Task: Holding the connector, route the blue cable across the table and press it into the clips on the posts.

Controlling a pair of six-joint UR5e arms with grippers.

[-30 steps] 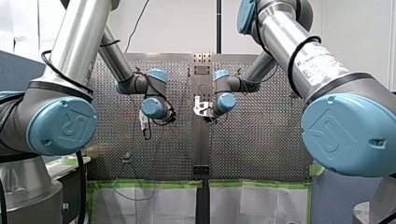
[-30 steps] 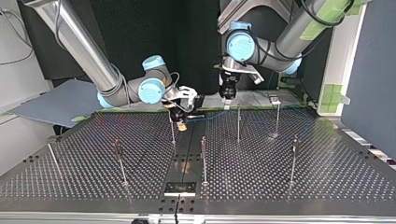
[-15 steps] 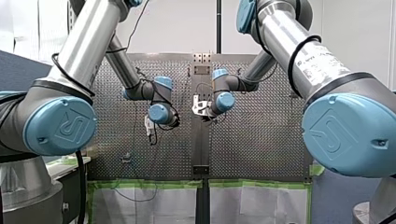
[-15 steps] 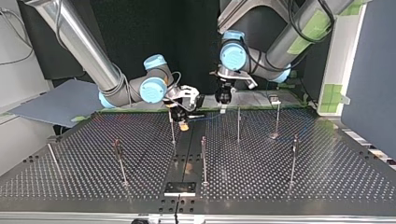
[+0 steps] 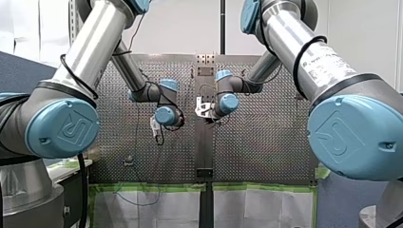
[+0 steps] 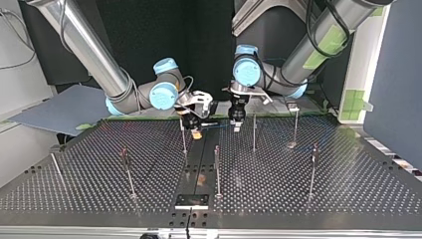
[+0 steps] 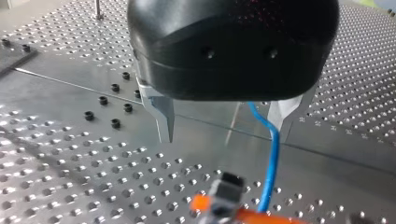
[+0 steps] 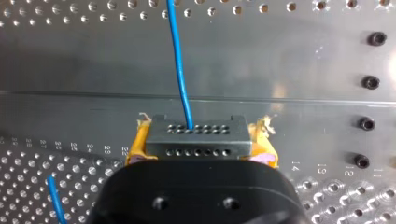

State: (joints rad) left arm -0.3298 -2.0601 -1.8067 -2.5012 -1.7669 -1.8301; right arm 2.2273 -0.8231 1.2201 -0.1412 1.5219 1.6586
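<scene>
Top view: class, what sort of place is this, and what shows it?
Probably a robotics lab: a perforated grey metal table with thin upright metal posts, and my silver, blue-jointed right arm and left arm reaching over it.

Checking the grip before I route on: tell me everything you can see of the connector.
The connector is a dark grey rectangular block with two rows of small holes. My right gripper holds it, jaws shut, yellow pads against both ends. The blue cable leaves an upper-row hole, running ahead over the table.

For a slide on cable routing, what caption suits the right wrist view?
My right gripper clamps the grey connector between yellow pads, its blue cable running ahead over the perforated table.
</scene>
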